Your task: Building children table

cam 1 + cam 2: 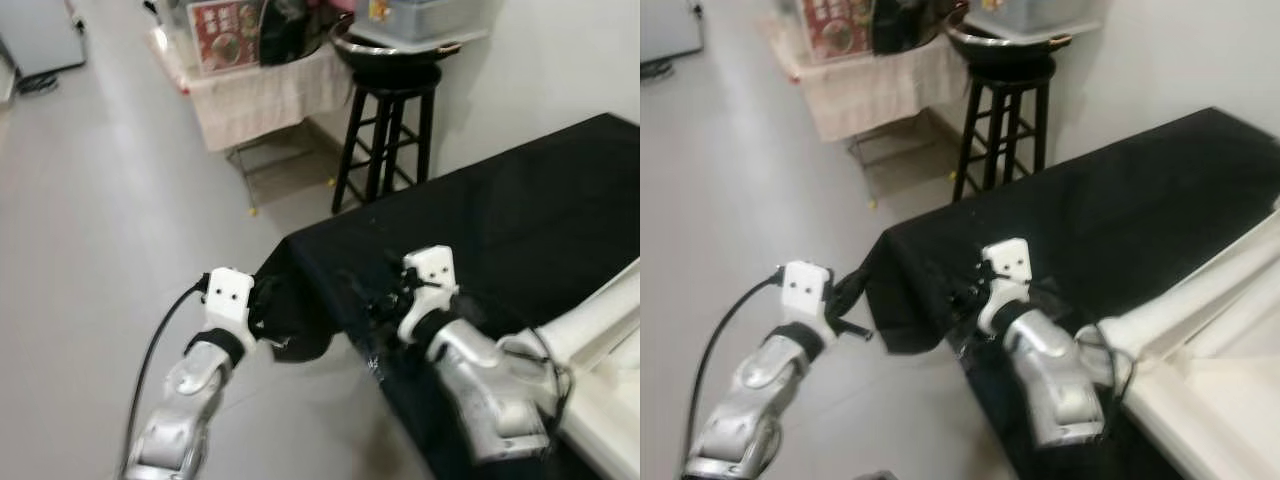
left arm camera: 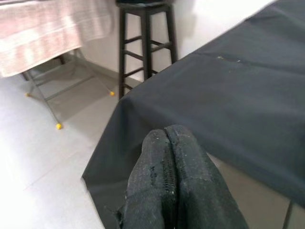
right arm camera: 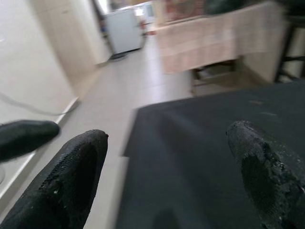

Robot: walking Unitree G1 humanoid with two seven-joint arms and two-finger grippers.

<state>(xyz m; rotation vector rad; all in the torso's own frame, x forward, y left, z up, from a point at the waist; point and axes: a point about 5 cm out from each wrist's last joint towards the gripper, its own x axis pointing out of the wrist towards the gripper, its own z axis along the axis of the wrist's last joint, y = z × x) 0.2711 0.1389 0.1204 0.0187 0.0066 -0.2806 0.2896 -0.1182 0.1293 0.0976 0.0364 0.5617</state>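
Black cloth (image 1: 500, 210) covers a table; its hanging corner lies between the two grippers. Right gripper (image 3: 167, 176): over the cloth near that corner, fingers (image 3: 71, 176) wide apart, holding nothing. Left gripper (image 2: 169, 157): off the table edge, just beside the drooping corner, fingers pressed together on nothing. White panel (image 1: 600, 330), a children's table part: lies on the cloth behind the right gripper, beside that arm's wrist, well apart from the fingertips. Black stool (image 1: 385, 130): beyond both grippers, against the wall, pan on its seat. Beige-draped stand (image 1: 260, 95): beside the stool, farther from the right gripper.
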